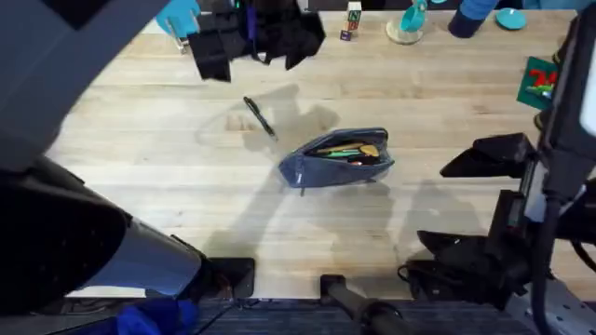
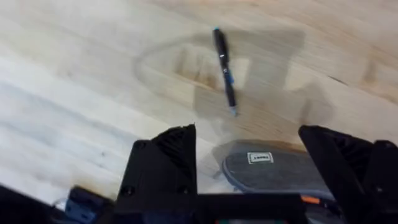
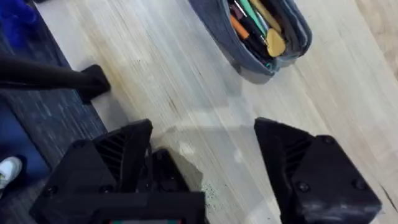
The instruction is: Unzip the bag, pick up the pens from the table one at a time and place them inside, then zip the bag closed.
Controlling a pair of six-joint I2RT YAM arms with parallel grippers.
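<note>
The grey-blue bag (image 1: 337,160) lies unzipped near the middle of the table (image 1: 140,167), with orange, green and yellow pens showing in its mouth (image 3: 255,25). One dark pen (image 1: 260,117) lies on the wood to the bag's far left; the left wrist view shows this pen (image 2: 224,68) beyond the bag's end (image 2: 273,168). My left gripper (image 1: 256,54) hangs open high over the table's far side, above that pen, empty. My right gripper (image 1: 436,205) stands open to the right of the bag, empty, its fingers (image 3: 124,146) wide apart.
Along the far edge stand a small stack of letter blocks, a teal thing on a round base (image 1: 410,23) and blue items (image 1: 475,17). A green box (image 1: 538,82) sits at the right edge. A black stand foot (image 3: 93,81) is at the near edge.
</note>
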